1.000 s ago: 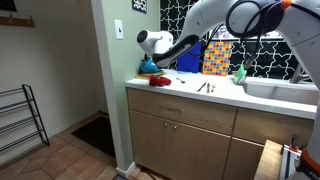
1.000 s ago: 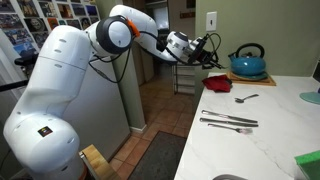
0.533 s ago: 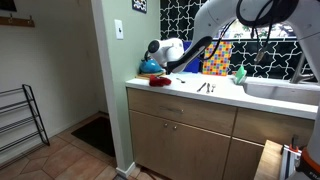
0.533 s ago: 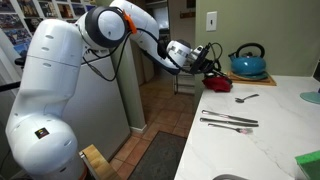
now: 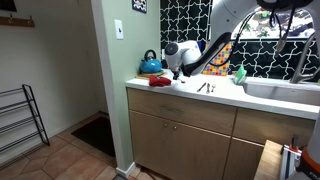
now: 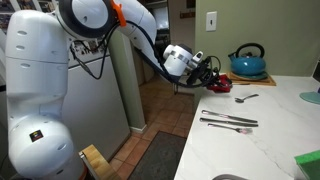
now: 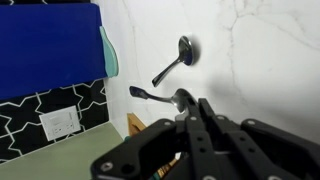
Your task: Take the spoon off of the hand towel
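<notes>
The red hand towel (image 6: 218,85) lies rumpled at the counter's corner in front of the blue kettle (image 6: 247,64); it also shows in an exterior view (image 5: 158,81). One spoon (image 6: 246,98) lies on the bare white counter beside the towel, not on it, and also shows in the wrist view (image 7: 175,62). My gripper (image 6: 212,72) hovers just above the bare counter beside the towel, fingers nearly closed and most likely holding something thin; in the wrist view (image 7: 196,106) its tips are over the counter. It also shows in an exterior view (image 5: 172,67).
A fork and knife (image 6: 230,122) lie side by side on the counter; one spoon is held in my fingertips. An upright blue board (image 7: 50,45) stands behind the counter, and the sink (image 5: 285,90) lies beyond.
The arm has swung down and along the counter, bringing the gripper from above the towel to just over the counter beside it. The spoon on the counter and the towel have not moved.
</notes>
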Robot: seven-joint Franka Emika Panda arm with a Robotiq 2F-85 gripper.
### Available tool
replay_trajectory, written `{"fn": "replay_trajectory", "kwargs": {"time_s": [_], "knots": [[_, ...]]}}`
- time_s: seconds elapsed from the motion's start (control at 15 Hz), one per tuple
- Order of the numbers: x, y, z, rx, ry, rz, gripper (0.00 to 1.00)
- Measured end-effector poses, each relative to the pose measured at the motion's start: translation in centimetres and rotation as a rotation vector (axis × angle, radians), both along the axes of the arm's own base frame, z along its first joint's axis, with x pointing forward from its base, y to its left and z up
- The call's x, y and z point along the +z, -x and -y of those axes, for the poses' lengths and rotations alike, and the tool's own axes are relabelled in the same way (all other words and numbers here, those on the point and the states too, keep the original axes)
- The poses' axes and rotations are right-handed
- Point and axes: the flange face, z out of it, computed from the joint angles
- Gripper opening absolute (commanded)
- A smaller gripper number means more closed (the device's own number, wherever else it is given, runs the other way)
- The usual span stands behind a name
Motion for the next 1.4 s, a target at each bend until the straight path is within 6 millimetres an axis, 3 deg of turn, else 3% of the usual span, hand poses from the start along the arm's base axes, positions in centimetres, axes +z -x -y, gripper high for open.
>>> {"fn": "replay_trajectory", "kwargs": {"time_s": [0.47, 0.8, 1.4], "knots": [[0.5, 0.2, -0.4, -0.003, 0.002, 0.008, 0.02], [0.6, -0.8, 0.7, 0.025, 0.066, 0.008, 0.02], [-2.3, -2.7, 3.0, 0.156, 0.146, -0.036, 0.02]]}}
